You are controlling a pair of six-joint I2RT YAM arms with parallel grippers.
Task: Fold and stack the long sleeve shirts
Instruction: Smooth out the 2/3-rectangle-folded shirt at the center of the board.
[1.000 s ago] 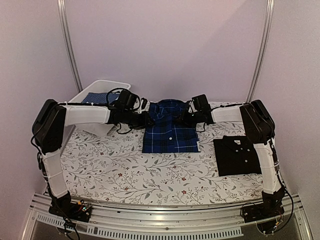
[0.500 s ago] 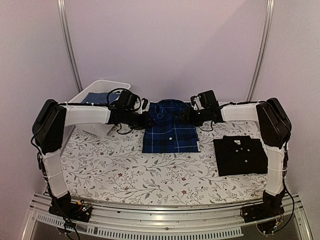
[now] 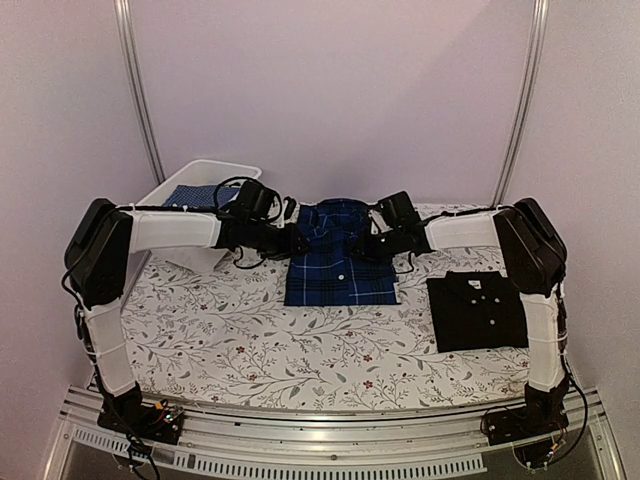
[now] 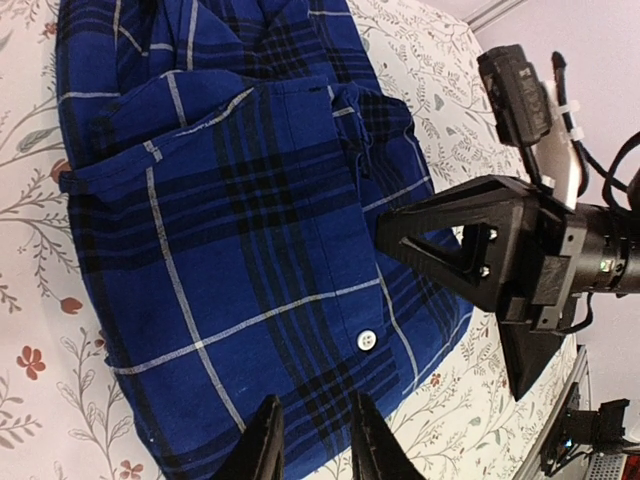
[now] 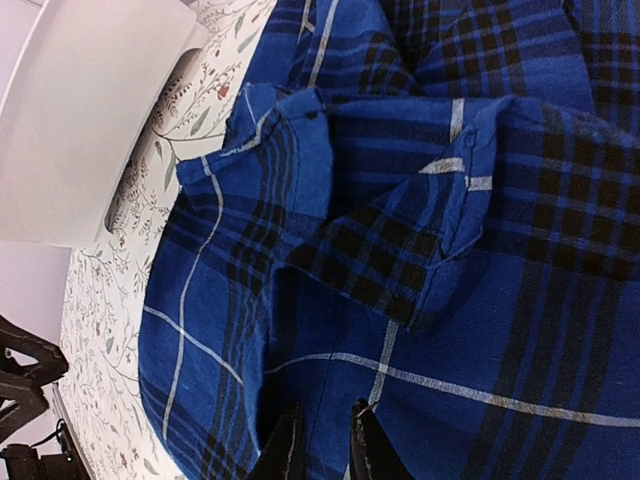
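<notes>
The navy-and-blue plaid shirt (image 3: 340,257) lies folded at the table's middle back, collar away from me. The plain black shirt (image 3: 478,308) lies folded at the right. My left gripper (image 3: 297,243) is at the plaid shirt's left edge. In the left wrist view its fingertips (image 4: 266,432) stand a narrow gap apart over flat plaid cloth (image 4: 230,220) near a white button (image 4: 367,340), holding nothing. My right gripper (image 3: 368,246) is over the shirt's upper right. Its fingertips (image 5: 290,435) are also slightly apart above flat plaid cloth (image 5: 420,230).
A white bin (image 3: 175,183) at the back left holds a blue patterned cloth (image 3: 198,195). It also shows in the right wrist view (image 5: 90,110). The table has a floral cover (image 3: 250,340). The right arm's gripper body (image 4: 500,250) is in the left wrist view.
My right arm swung outward to the right, then came back in over the plaid shirt's right side. The left arm and both shirts have not moved.
</notes>
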